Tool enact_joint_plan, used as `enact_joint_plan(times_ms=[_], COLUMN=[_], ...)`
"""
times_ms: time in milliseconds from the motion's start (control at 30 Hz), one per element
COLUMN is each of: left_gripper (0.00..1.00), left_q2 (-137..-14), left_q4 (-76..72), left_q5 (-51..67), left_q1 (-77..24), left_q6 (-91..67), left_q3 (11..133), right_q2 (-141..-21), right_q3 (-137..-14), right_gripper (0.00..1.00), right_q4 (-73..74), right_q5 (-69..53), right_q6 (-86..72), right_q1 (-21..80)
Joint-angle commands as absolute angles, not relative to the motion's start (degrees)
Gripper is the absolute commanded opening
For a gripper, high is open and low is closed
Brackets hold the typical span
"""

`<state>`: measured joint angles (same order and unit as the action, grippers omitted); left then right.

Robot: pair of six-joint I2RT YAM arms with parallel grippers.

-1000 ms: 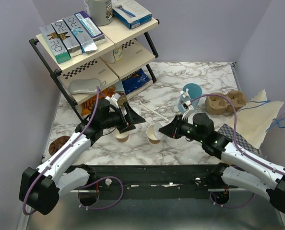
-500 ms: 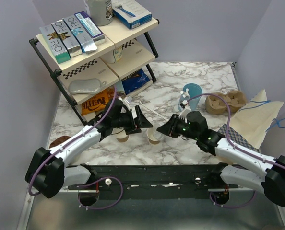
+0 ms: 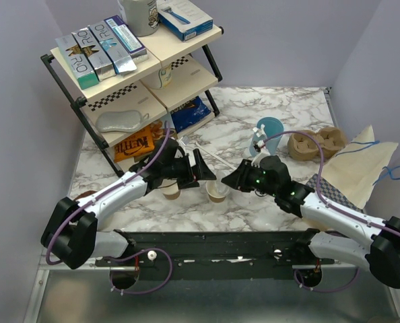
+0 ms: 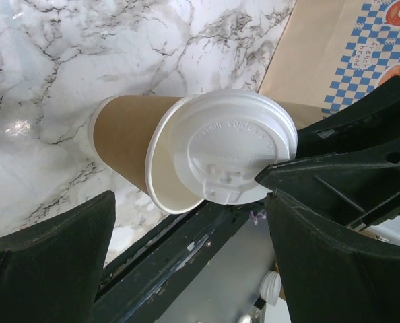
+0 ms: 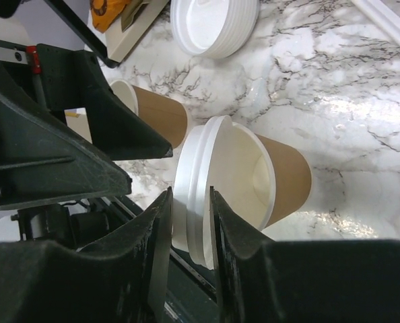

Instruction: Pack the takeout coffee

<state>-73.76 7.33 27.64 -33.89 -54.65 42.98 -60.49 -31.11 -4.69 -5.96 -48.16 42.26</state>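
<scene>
The takeout coffee [image 3: 217,192] is a tan paper cup [image 5: 289,179] near the table's front edge. Its white lid [image 4: 231,145] sits askew, covering only part of the rim. In the right wrist view my right gripper [image 5: 190,195] is shut on the lid's [image 5: 192,202] edge, one finger on each face. It reaches the cup from the right [image 3: 232,180]. My left gripper [image 3: 201,171] stands wide open just left of the cup. In the left wrist view its fingers [image 4: 48,266] flank the cup without touching it [image 4: 188,197].
A lidless tan cup [image 3: 172,192] stands left of the coffee, under the left arm. A stack of white lids [image 5: 213,23] lies behind. A light-blue cup [image 3: 271,128], brown cup carriers [image 3: 314,143] and a paper bag [image 3: 361,165] are at the right, a shelf rack [image 3: 139,60] at the back left.
My left gripper has moved slightly right, closer to the coffee. The right gripper has edged slightly left with the lid.
</scene>
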Motion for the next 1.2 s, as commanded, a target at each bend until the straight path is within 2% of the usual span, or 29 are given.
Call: enact_joint_plan(times_ms=[0, 33, 167, 467, 800, 1033, 1167], left_gripper=[0.99, 0.99, 0.99, 0.99, 0.99, 0.95, 0.91], left_q2=[-74.35, -74.36, -75.32, -77.08, -76.02, -76.90, -76.38], left_q4=[8.09, 7.65, 7.73, 6.59, 3.87, 1.93, 1.32], left_q5=[25.75, 25.75, 25.75, 25.40, 19.95, 18.72, 17.32], left_q1=[-34.54, -34.63, -35.07, -36.39, -37.70, -38.06, -38.76], left_q6=[-53.52, -53.44, -53.61, -53.96, -57.92, -60.73, -61.96], left_q3=[44.82, 44.82, 45.52, 45.61, 42.98, 41.84, 41.22], right_q2=[-60.03, -60.03, -60.73, -61.43, -63.37, -66.27, -66.71], right_q3=[-33.13, -33.22, -34.27, -35.42, -36.56, -37.61, -37.62], right_gripper=[0.39, 0.42, 0.44, 0.45, 0.45, 0.56, 0.58], right_q4=[-1.15, -0.71, 1.65, 4.39, 7.47, 8.35, 9.05], right_q5=[-2.11, -1.59, -0.97, 2.11, 2.29, 1.23, 1.14], right_q6=[-46.41, -46.15, -45.44, -44.03, -42.37, -41.66, -41.66], right_q1=[42.01, 42.10, 42.01, 42.01, 42.10, 42.01, 42.10])
